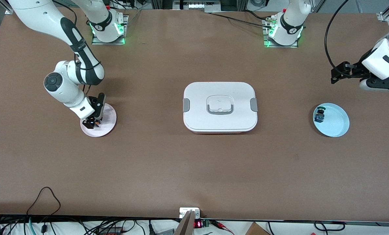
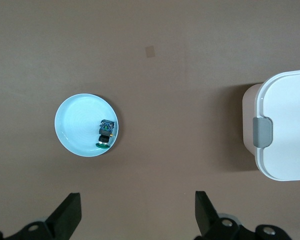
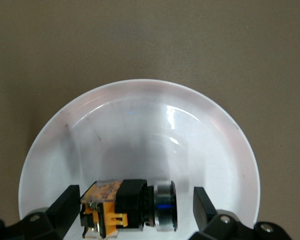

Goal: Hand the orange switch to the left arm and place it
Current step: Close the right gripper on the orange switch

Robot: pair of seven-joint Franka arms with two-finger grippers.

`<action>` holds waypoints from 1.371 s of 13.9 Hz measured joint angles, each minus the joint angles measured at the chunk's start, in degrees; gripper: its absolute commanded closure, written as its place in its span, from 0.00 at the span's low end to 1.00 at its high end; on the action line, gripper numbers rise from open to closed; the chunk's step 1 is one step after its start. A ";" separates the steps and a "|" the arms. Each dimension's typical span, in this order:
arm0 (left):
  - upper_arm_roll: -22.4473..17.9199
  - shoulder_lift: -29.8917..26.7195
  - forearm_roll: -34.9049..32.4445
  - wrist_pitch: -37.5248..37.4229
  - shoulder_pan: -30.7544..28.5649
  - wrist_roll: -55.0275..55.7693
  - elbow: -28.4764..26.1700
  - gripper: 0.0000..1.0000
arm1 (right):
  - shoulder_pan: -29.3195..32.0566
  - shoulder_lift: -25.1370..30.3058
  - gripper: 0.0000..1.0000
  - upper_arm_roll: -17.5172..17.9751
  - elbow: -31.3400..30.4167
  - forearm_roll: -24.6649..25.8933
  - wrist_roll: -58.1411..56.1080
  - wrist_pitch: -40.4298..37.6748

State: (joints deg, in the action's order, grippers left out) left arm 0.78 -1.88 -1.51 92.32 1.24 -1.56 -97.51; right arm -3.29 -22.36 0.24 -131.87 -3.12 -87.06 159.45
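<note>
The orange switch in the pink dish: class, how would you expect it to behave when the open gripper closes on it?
The orange switch lies on its side between the right gripper's open fingers, so its round cap could let it roll. Its blocky body looks rigid and should not flex. The pink dish looks smooth and curved, so a nudge may slide it.

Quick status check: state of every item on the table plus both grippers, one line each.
Black-and-orange push-button switch: lying on its side in the pink plate, between the right gripper's fingers, not gripped.
Round pink plate: holds the orange switch.
Large white lidded box: closed, grey clips down.
Small green-capped blue switch: lying in the light blue plate.
Round light blue plate: holds the green-capped switch.
Right gripper: open, lowered into the pink plate.
Left gripper: open, waiting above the table.
</note>
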 measured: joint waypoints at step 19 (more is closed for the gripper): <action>-0.02 0.00 0.00 0.00 0.00 0.00 0.00 0.00 | 0.13 -0.57 0.90 -0.07 -0.34 0.00 -1.24 1.68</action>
State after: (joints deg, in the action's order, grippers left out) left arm 0.76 -1.88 -1.51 92.32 1.24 -1.56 -97.51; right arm -3.15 -22.93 0.17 -132.21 -3.12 -88.30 161.13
